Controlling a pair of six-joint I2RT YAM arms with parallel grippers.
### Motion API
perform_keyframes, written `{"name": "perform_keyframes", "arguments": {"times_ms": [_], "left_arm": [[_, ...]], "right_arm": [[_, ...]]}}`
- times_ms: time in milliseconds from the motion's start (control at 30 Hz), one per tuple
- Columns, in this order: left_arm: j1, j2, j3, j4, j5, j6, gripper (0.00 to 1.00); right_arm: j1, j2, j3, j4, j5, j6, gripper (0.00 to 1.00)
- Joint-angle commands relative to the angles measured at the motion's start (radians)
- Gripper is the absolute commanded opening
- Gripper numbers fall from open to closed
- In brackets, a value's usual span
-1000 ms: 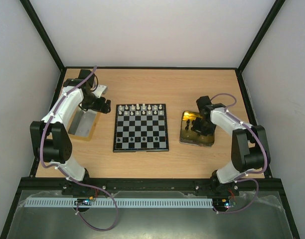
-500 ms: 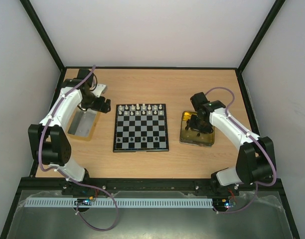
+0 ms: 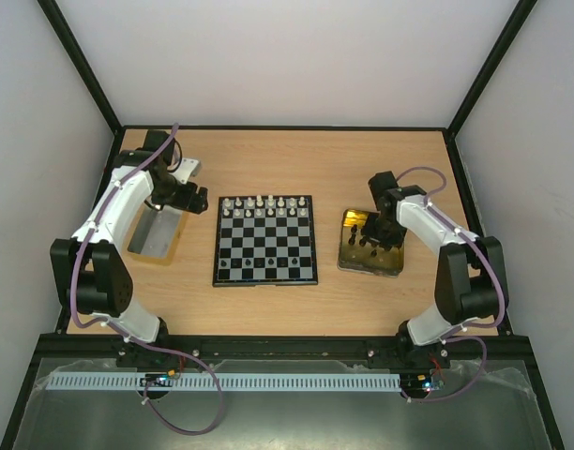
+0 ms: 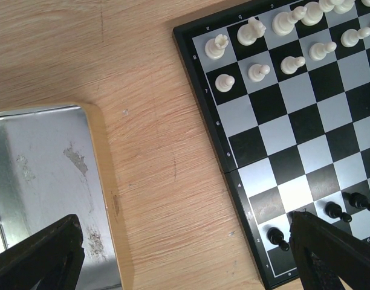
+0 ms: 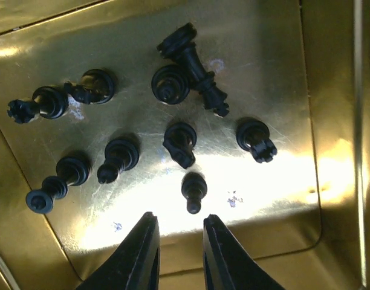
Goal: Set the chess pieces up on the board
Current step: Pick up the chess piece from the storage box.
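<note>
The board [image 3: 264,246] lies mid-table. White chess pieces [image 3: 264,206] fill its two far rows, and a row of black pawns [image 4: 277,235] stands across most of its near side. Several black pieces [image 5: 180,144] lie and stand on the gold tray [image 5: 263,72]. My right gripper [image 5: 179,219] hangs low over that tray, jaws a little apart with nothing between them. A black pawn [image 5: 194,191] stands just ahead of its tips. My left gripper [image 4: 185,254] is wide open over bare wood between the silver tray [image 4: 40,163] and the board's left edge, holding nothing.
The silver tray [image 3: 156,234] sits at the left under the left arm, and the gold tray [image 3: 348,262] sits right of the board. Black frame posts and white walls close in the table on three sides.
The right arm stretched out over the gold tray, then drew back, with its gripper staying above the black pieces. The left arm has barely moved.
</note>
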Motion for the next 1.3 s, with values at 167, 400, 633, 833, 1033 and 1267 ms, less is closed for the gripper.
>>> {"name": "perform_keyframes", "arguments": {"times_ms": [167,400,633,833,1033,1267], "left_arm": [[-0.003,-0.003,0.005,-0.015,-0.010,-0.003,0.93],[-0.003,0.013,0.021,-0.020,-0.012,-0.001,0.93],[-0.004,0.017,0.018,-0.018,-0.012,-0.003,0.93],[-0.004,0.013,0.014,-0.018,-0.015,-0.003,0.93],[-0.005,0.009,0.011,-0.018,-0.018,-0.003,0.93],[-0.005,0.006,0.005,-0.017,-0.019,-0.003,0.93]], "right_arm": [[-0.014,0.044,-0.036,0.074,-0.017,-0.019,0.19],[-0.020,0.034,-0.067,0.083,-0.018,-0.022,0.19],[-0.025,0.038,-0.095,0.107,-0.016,-0.026,0.19],[-0.027,0.047,-0.103,0.119,-0.016,-0.028,0.19],[-0.030,0.067,-0.093,0.128,-0.019,-0.030,0.18],[-0.030,0.078,-0.087,0.130,-0.015,-0.032,0.16]]}}
